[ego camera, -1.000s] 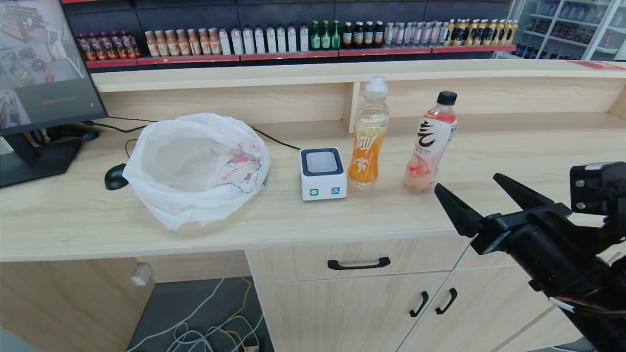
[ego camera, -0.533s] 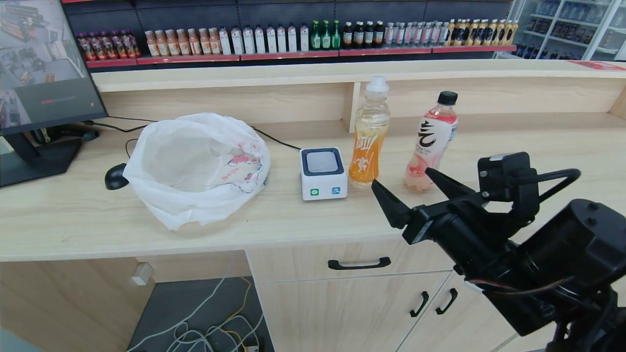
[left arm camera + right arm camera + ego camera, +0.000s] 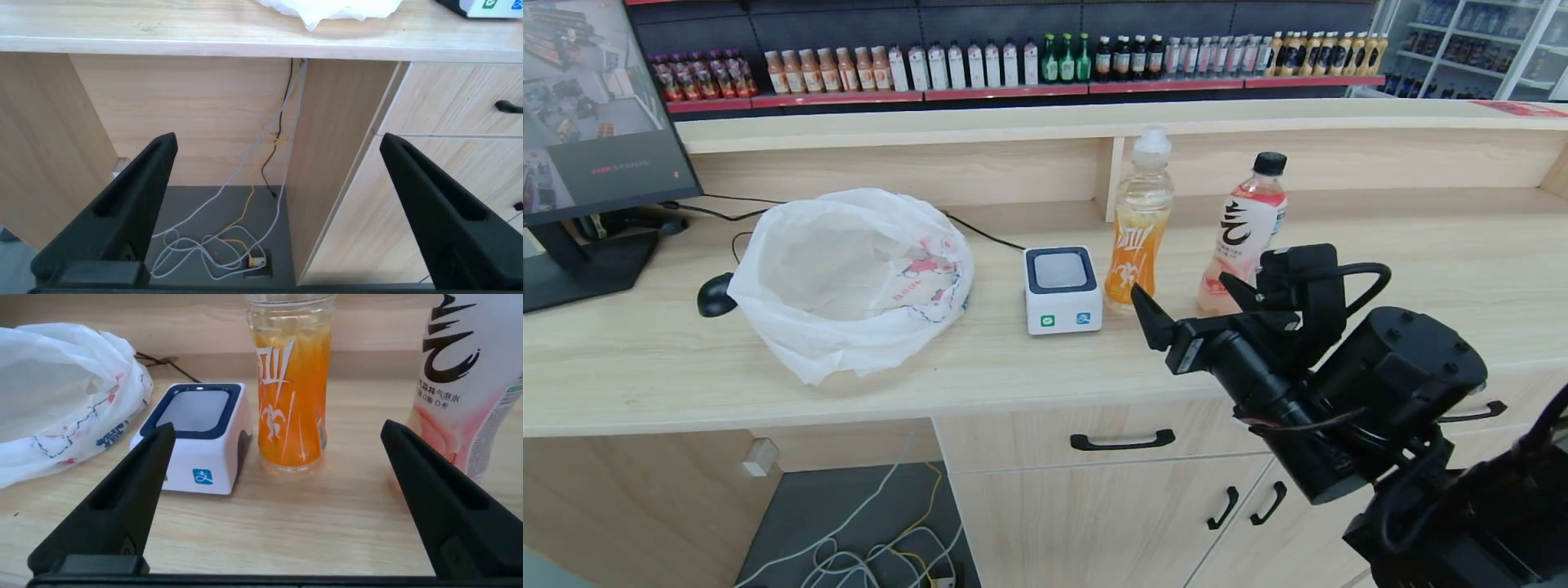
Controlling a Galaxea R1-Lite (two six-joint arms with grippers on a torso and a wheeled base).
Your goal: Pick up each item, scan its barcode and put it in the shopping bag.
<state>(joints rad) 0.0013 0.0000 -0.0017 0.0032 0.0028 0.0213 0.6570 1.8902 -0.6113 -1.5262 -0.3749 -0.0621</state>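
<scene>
Shopping bag: a white plastic shopping bag (image 3: 849, 278) sits open-mouthed on the pale wooden worktop (image 3: 980, 367), left of the other goods.
Scanner: a small white scanner (image 3: 1062, 290) with a dark-framed top stands just beside the bag, on its right.
Orange bottle: an orange drink bottle (image 3: 1139, 229) with a white cap stands upright just right of the scanner.
Pink bottle: a pink drink bottle (image 3: 1241, 237) with a black cap stands upright near the orange one, farther right and apart from it.
Right end effector: the right end effector (image 3: 1181, 287) hovers over the worktop's front edge, fingers spread wide and gripping nothing, pointed at the two bottles.
Left end effector: the left end effector (image 3: 278, 139) hangs just above worktop level, fingers released and wide apart, facing loose cables (image 3: 221, 237) on the floor under the worktop.
Background: a monitor (image 3: 588, 106) and black mouse (image 3: 716, 296) occupy the far left; shelves of bottled drinks (image 3: 1013, 65) line the wall behind.
</scene>
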